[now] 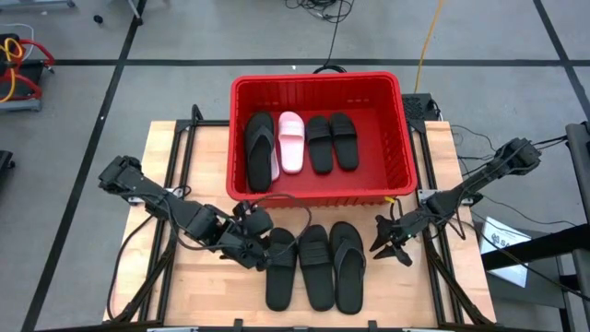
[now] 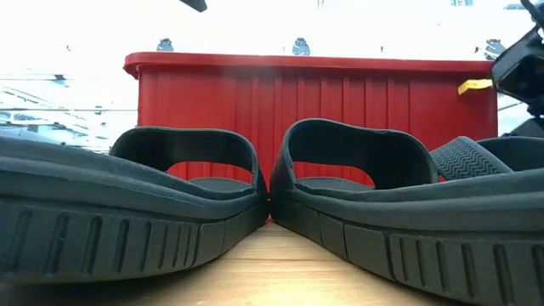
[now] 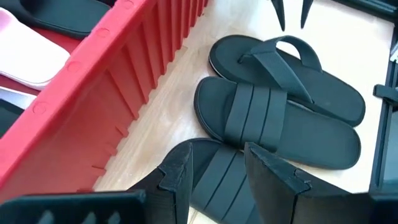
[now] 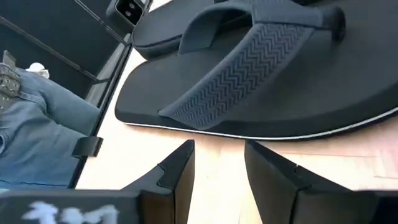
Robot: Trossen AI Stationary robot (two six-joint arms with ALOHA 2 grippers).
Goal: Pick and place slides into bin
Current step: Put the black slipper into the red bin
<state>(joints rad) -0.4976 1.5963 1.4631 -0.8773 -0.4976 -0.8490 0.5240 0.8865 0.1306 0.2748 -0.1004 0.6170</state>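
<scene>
Three black slides lie side by side, soles down, on the wooden table in front of the red bin (image 1: 316, 88): a wide-strap one (image 1: 281, 267) on the left, a wide-strap one (image 1: 315, 266) in the middle, a thong one (image 1: 348, 266) on the right. Inside the bin lie a black thong slide (image 1: 258, 148), two pink slides (image 1: 291, 140) and two black wide-strap slides (image 1: 332, 142). My left gripper (image 3: 217, 168) hovers open over the left slide's (image 3: 214, 180) far end. My right gripper (image 4: 217, 155) is open, low beside the thong slide's (image 4: 261, 74) right edge.
The bin's near wall (image 2: 306, 102) stands just behind the three slides. Dark frame rails (image 1: 175, 184) run along both table sides. A person's jeans (image 4: 31, 124) show past the table's near edge. Bare wood (image 1: 207, 295) lies left of the slides.
</scene>
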